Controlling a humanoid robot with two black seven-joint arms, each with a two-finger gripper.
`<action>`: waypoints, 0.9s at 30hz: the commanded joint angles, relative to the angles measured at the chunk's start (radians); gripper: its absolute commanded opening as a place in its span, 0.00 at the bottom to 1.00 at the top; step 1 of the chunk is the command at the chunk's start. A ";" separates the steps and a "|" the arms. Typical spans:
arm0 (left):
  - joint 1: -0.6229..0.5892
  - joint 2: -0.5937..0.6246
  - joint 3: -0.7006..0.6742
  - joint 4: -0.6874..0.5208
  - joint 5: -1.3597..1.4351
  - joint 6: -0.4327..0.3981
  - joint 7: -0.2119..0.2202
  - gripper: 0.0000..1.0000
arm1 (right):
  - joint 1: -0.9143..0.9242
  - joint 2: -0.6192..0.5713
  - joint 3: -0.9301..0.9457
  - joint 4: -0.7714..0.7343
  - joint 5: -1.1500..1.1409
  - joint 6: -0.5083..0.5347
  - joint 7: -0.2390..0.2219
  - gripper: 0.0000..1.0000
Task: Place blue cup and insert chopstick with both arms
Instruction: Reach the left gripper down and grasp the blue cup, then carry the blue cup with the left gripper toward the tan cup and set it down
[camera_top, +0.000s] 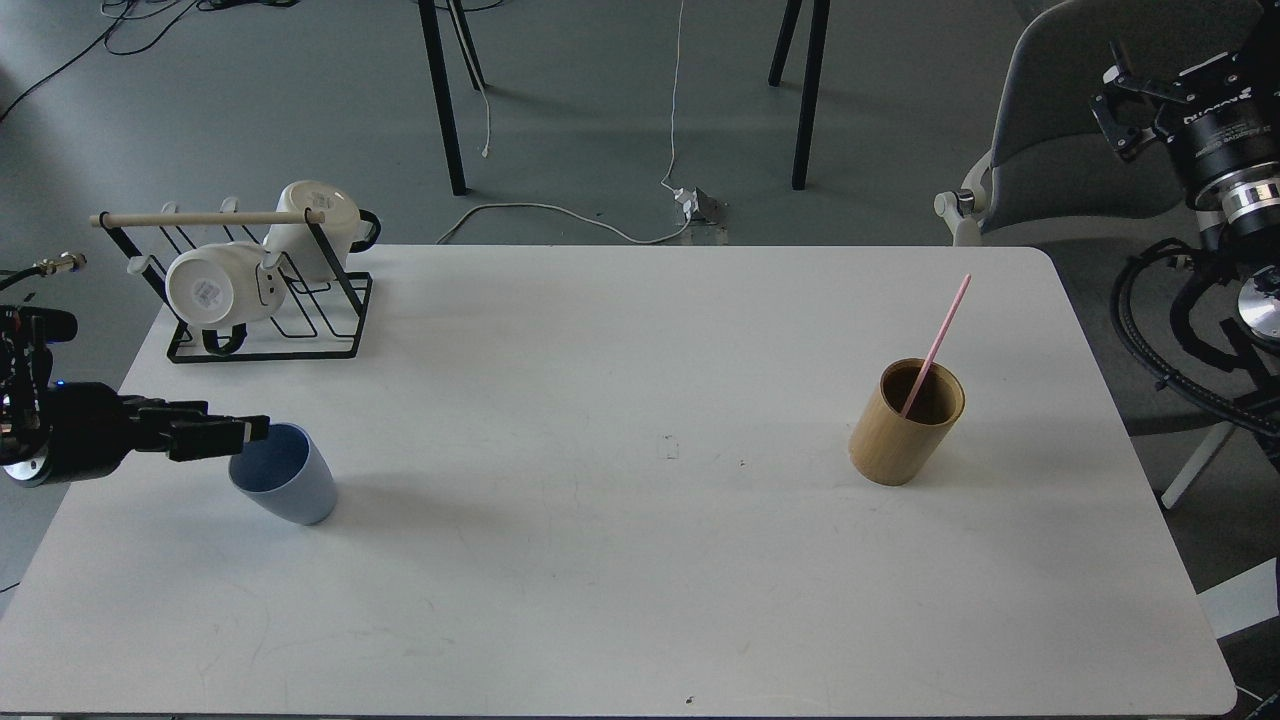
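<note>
The blue cup (285, 487) stands upright on the white table (640, 580) at the front left. My left gripper (245, 432) reaches in from the left, level with the cup's rim, its tips at the rim's left edge. Its dark fingers overlap, so I cannot tell their spread. The pink chopstick (942, 335) leans inside a tan bamboo cylinder (900, 435) on the right of the table. My right gripper (1112, 105) hangs open and empty beyond the table's far right corner, over a grey chair.
A black wire rack (300, 325) with a pale wooden rod and two white mugs (210, 288) stands at the back left corner. A grey chair (1070, 150) is behind the right corner. Table legs and cables lie on the floor beyond.
</note>
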 joint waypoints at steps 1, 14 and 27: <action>0.011 -0.014 0.009 0.019 0.007 0.013 -0.020 0.79 | 0.000 0.004 0.000 0.000 -0.001 -0.001 0.000 0.99; 0.006 -0.100 0.070 0.126 0.007 0.007 -0.020 0.26 | 0.000 0.000 0.000 -0.001 -0.001 -0.001 0.000 0.99; -0.139 -0.113 0.069 0.110 0.016 -0.142 -0.020 0.00 | 0.000 -0.016 0.000 -0.011 -0.001 -0.001 0.000 0.99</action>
